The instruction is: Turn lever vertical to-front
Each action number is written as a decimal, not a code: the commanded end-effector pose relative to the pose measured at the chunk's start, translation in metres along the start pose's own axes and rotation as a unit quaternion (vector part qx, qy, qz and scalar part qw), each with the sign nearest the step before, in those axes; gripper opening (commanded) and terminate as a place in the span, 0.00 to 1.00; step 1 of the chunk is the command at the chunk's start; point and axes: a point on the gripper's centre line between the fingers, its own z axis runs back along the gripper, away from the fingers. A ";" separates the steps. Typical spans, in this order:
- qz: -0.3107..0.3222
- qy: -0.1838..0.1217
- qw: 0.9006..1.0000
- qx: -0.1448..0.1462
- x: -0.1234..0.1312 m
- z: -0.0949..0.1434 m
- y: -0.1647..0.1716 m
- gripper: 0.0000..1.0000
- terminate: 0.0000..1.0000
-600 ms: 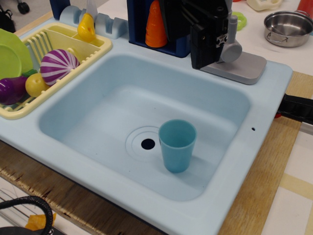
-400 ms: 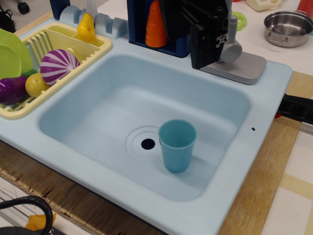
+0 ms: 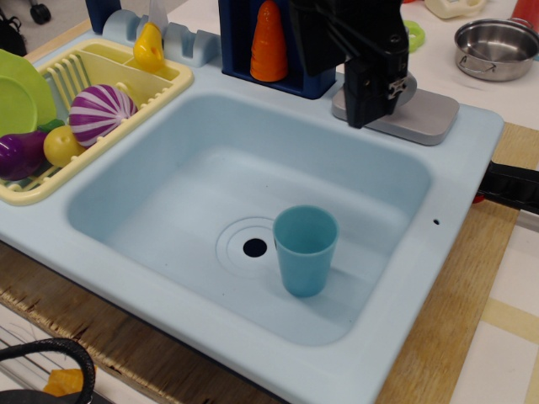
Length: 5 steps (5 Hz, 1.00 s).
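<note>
The lever is a grey tap handle on a flat grey plate (image 3: 425, 114) at the back right rim of the light blue sink (image 3: 253, 168). Only a sliver of its round barrel (image 3: 410, 87) shows. The post is hidden behind my black gripper (image 3: 372, 109). The gripper hangs directly over the lever, its lower end just above the plate's left part. Its fingers look like one dark block, so I cannot tell whether they are open or closed on the lever.
A teal cup (image 3: 305, 250) stands in the basin beside the drain (image 3: 254, 247). A yellow dish rack (image 3: 164, 80) with toy food is at the left. An orange cone (image 3: 269, 42) in a dark blue frame is behind. A steel pot (image 3: 497, 46) is at the back right.
The gripper has moved right and slightly down. It now covers the lever's post and most of the barrel, which showed to its right before.
</note>
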 end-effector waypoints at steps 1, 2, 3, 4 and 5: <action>-0.024 -0.053 0.998 0.020 0.023 0.013 0.006 1.00 0.00; -0.033 -0.079 0.996 0.037 0.035 0.014 0.005 1.00 0.00; -0.038 -0.086 0.995 0.035 0.046 0.014 0.005 1.00 0.00; -0.040 -0.094 0.994 0.034 0.056 0.009 0.006 1.00 0.00; -0.040 -0.090 0.995 0.034 0.061 0.008 0.008 1.00 0.00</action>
